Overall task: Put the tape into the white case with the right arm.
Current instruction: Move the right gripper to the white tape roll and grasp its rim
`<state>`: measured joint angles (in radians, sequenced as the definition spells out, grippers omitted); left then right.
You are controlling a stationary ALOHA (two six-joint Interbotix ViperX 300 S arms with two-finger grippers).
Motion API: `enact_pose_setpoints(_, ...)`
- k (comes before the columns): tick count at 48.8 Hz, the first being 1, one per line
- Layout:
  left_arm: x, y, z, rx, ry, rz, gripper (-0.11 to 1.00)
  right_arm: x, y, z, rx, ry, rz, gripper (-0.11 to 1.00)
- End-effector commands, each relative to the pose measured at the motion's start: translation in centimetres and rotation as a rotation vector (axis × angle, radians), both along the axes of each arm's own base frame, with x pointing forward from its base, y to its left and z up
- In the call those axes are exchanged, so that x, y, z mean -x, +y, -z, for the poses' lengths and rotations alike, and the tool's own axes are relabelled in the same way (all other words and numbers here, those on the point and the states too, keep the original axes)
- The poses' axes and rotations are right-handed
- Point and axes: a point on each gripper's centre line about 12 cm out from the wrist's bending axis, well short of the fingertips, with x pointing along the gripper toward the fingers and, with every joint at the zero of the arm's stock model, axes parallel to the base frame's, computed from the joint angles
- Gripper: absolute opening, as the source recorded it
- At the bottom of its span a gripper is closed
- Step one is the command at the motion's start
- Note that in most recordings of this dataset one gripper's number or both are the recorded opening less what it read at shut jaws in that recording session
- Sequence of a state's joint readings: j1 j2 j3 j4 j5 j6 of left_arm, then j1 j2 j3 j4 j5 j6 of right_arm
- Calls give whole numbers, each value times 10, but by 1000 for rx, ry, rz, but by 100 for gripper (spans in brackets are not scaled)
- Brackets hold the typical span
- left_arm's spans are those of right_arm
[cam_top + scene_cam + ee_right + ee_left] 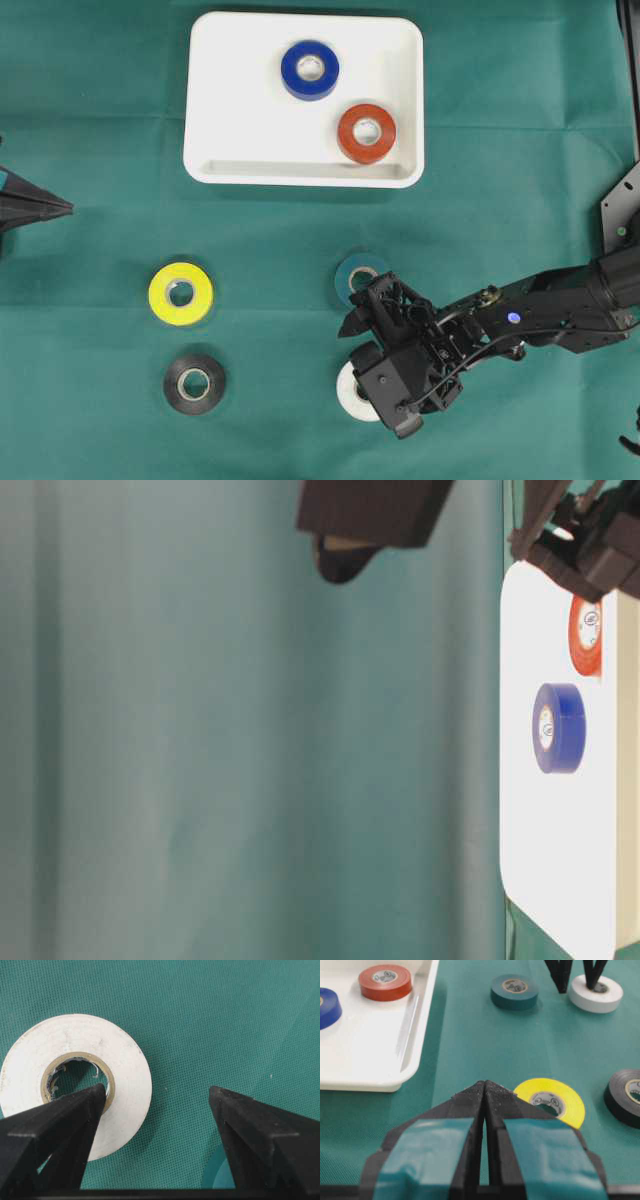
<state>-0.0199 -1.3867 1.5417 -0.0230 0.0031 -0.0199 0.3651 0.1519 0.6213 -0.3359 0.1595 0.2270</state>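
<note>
The right arm (560, 305) reaches in from the right edge of the overhead view, bent low over the near part of the desk (90, 330), its wrist tipped downward. Its right end effector (157, 1097) hangs over the white tape (75, 1080) with the fingers spread apart; one fingertip (95, 1095) sits over the roll's cardboard core, the other over bare cloth beside the roll. Whether the tips touch anything cannot be told.

The left end effector (485, 1087) waits at the left edge, level, its two fingers pressed together on nothing.

A green woven cloth covers the desk. On it, nearest, lie the black tape (194, 383) and the white one; just beyond are the yellow tape (181, 293) and the teal tape (360, 275), the latter partly under the arm's wrist.

Farthest off sits the white case (215, 150), flat on the cloth, holding a blue tape (310, 69) and a red tape (366, 133), which lie apart from each other.
</note>
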Motion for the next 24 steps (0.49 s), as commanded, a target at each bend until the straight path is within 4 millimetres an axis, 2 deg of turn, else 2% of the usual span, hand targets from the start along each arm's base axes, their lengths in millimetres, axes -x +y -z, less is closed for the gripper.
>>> enact_pose_setpoints(1,-1,0,-6,0,-17,1,0,-6,3,-10,6,-5,4,50)
enact_pose_setpoints(24,-1,0,-6,0,-17,1,0,-18,7,-3,63,67,24,50)
